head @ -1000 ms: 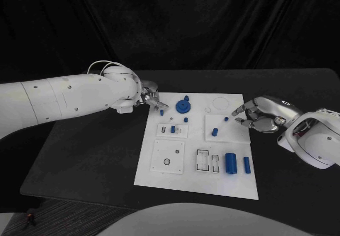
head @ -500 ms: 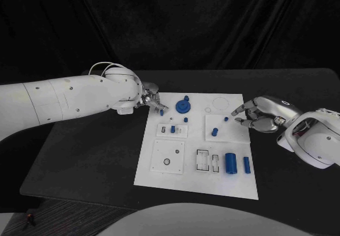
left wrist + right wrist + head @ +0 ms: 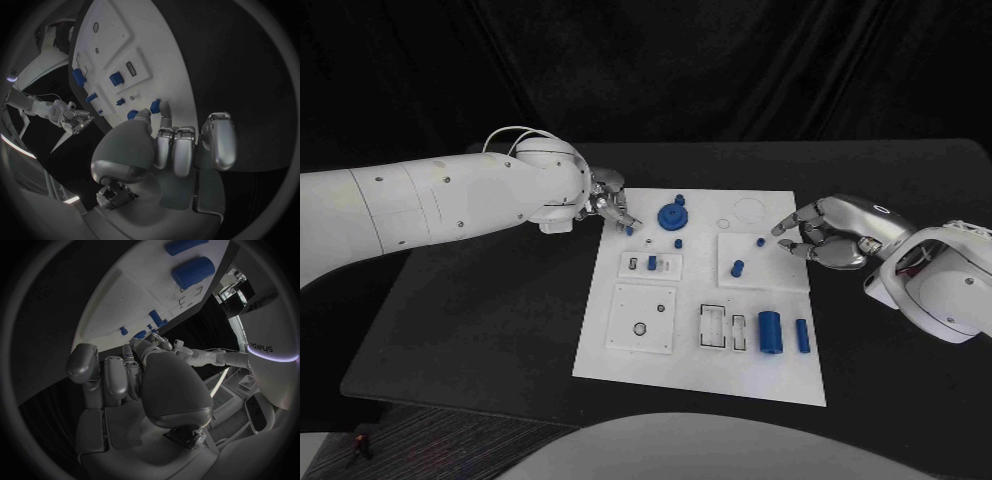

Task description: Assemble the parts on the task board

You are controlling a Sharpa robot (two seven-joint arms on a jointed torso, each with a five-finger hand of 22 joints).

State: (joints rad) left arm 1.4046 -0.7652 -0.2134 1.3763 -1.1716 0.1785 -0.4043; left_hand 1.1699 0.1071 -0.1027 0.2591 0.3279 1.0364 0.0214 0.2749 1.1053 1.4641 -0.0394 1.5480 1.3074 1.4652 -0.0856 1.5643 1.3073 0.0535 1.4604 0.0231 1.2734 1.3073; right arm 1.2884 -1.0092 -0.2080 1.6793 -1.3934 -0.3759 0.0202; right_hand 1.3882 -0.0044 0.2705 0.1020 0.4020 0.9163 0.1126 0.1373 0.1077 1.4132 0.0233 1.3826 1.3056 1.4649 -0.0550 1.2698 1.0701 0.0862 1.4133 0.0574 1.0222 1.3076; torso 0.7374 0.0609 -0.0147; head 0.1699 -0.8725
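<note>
A black desk (image 3: pixel 488 330) carries everything here. Its matte top runs from the dark curtain at the back to a front edge near the robot, with a strip of carpeted floor (image 3: pixel 401 450) showing past its near left corner. Directly on the desk lies the white task board (image 3: pixel 639 370), a flat rectangular plate set a little right of the middle, its long sides running away from the robot and slightly skewed against the desk's edges. The board lies flat, with bare black desk showing along all four of its sides. In the left wrist view the same board (image 3: pixel 144 35) lies on the dark surface.
</note>
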